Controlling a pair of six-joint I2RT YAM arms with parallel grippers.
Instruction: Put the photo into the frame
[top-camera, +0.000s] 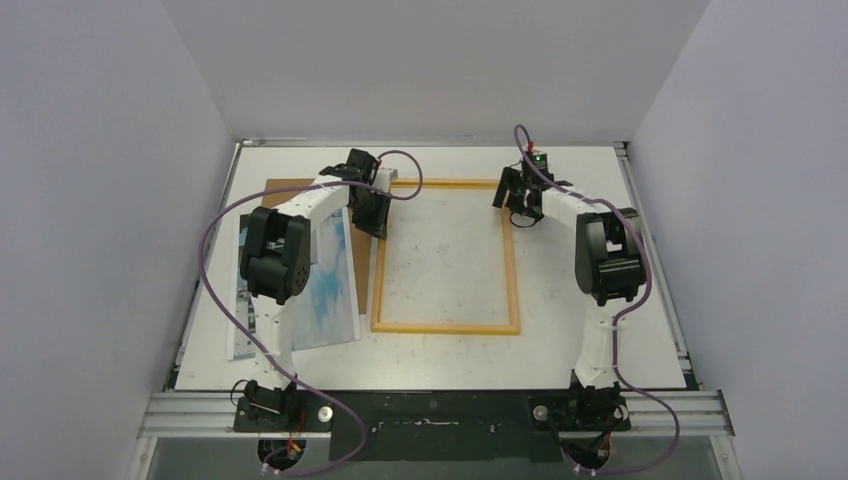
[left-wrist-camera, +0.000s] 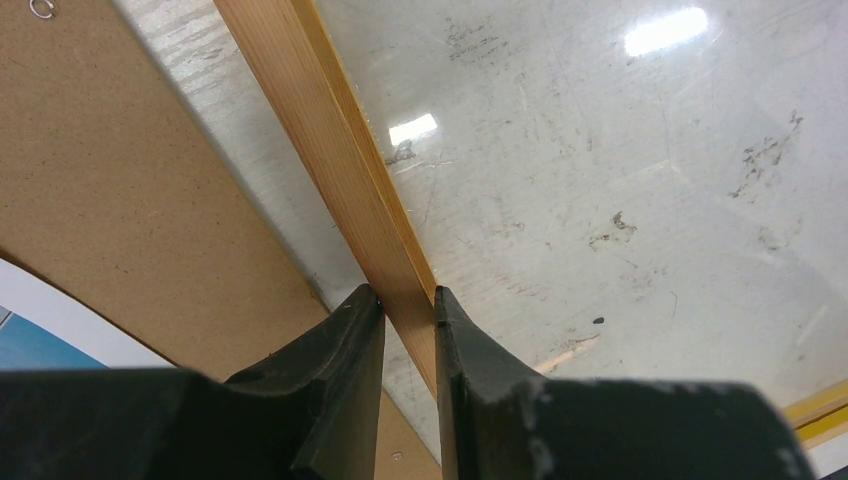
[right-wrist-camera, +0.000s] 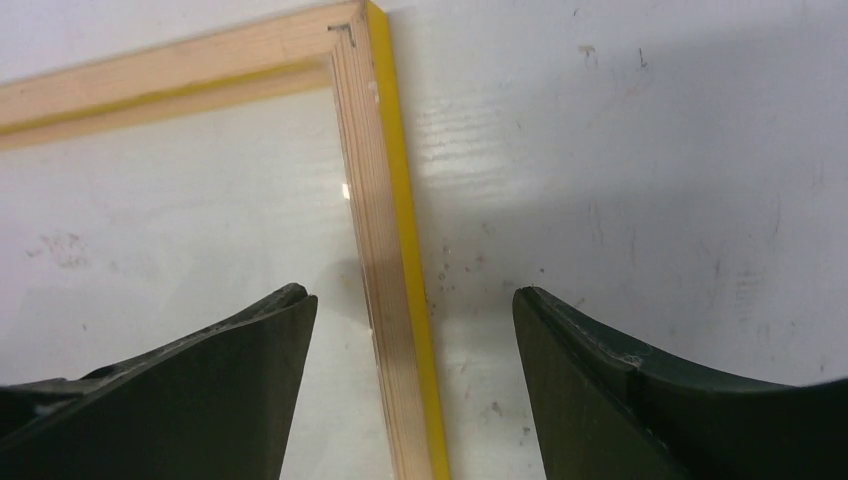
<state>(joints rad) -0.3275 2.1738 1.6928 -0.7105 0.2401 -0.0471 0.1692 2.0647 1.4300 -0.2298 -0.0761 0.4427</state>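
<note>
Jaws of the left gripper (left-wrist-camera: 408, 300) are pinched, as far as the close view shows, on the left rail of the frame (top-camera: 445, 327), while those of the right gripper (right-wrist-camera: 412, 295) stand wide apart astride the right rail, touching nothing. Nearest the 2 arm bases, the photo (top-camera: 325, 290) lies picture-up on the white table (top-camera: 600, 160), just left of the frame. A brown fibreboard backing panel (top-camera: 285, 190) shows beyond its far edge; the frame lies flat, pale back up.
</note>
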